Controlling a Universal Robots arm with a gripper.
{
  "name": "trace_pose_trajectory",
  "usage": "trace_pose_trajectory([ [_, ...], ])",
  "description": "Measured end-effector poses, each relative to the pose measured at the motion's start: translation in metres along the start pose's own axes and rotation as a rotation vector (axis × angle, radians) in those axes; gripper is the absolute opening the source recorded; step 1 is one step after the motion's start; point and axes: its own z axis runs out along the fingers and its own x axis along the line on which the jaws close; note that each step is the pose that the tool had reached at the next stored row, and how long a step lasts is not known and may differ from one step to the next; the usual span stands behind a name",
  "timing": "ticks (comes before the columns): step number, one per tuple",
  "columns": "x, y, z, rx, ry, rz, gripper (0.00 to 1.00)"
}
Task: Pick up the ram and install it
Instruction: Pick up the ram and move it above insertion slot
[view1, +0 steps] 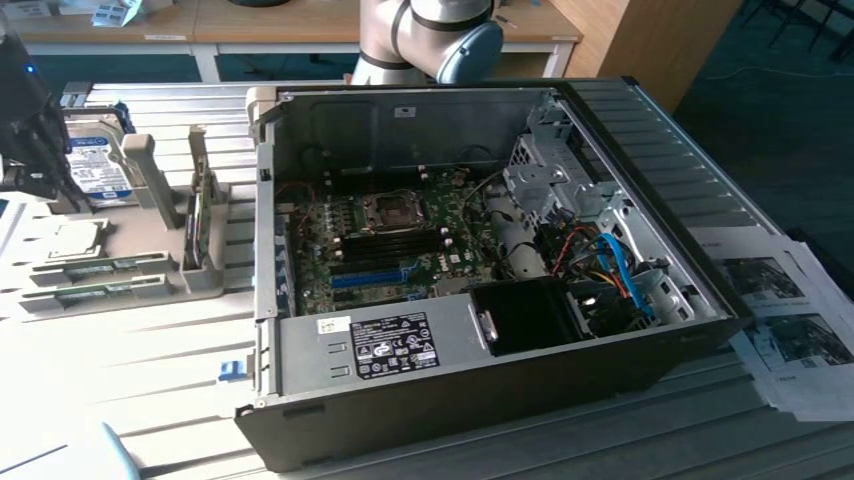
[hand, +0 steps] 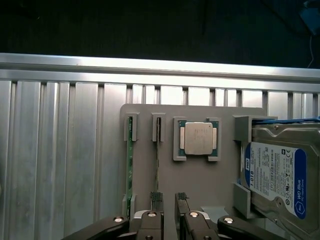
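Note:
Two ram sticks stand on edge in the slots of a grey holder (hand: 200, 180). One shows its green board (hand: 129, 160); the other (hand: 158, 165) is seen as a thin edge. My gripper (hand: 169, 202) hovers over the holder's near end, open, with only bare holder between its fingers. One fingertip (hand: 156, 199) sits right over the thin-edged ram. In the exterior view the gripper (view1: 34, 170) is at the far left, above the holder (view1: 147, 180), where the ram sticks (view1: 104, 267) lie as green strips.
A hard drive with a blue label (hand: 275, 175) and a silver processor chip (hand: 196, 138) also rest in the holder. The open computer case (view1: 481, 400) stands at the exterior view's right, motherboard (view1: 387, 240) exposed. Papers (view1: 794, 320) lie past it.

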Motion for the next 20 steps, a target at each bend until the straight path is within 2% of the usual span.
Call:
trace_pose_trajectory([
  [20,0.0095,0.0,-0.0003,0.0002,0.0,0.0,0.24],
])
